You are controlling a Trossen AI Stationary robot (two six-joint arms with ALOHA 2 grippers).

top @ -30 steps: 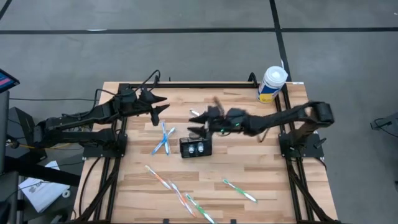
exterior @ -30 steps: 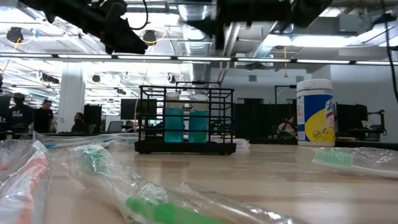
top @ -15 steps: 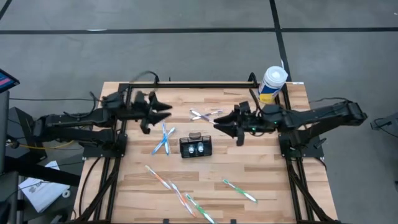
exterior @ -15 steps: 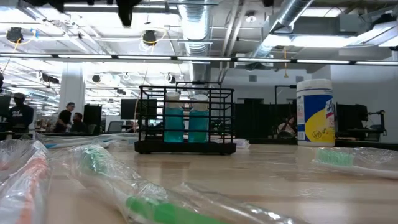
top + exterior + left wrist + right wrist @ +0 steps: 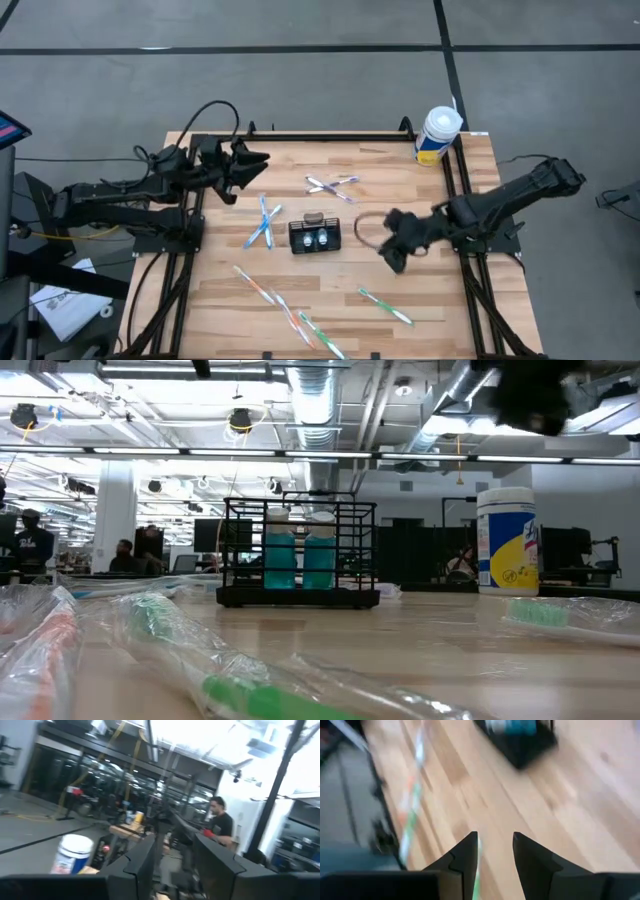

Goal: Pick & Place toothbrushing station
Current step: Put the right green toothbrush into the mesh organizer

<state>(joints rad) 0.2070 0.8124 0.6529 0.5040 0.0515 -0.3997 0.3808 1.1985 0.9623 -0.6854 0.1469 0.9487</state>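
The toothbrushing station [image 5: 315, 236], a small black wire basket, stands on its base in the middle of the wooden table, with two teal-blue items upright in it [image 5: 298, 555]. My right gripper [image 5: 390, 260] hangs to the right of the basket, above the table and tipped downward. It is open with nothing between its fingers [image 5: 495, 852], and the basket [image 5: 520, 737] lies ahead of it. My left gripper [image 5: 260, 158] is raised over the table's far left part, open with nothing between its fingers [image 5: 175, 862], and faces the room.
Wrapped toothbrushes lie flat on the table: a blue pair [image 5: 262, 222] left of the basket, a pair [image 5: 330, 185] behind it, several [image 5: 285, 310] near the front edge and a green one [image 5: 385, 305] at the front right. A white-and-yellow wipes tub [image 5: 437, 135] stands at the far right corner.
My right gripper has left its place above the basket, swinging toward the table's right edge and then toward the near edge while tipping to point downward. My left gripper has drawn back toward the table's far left and tipped upward. The basket has stayed in place.
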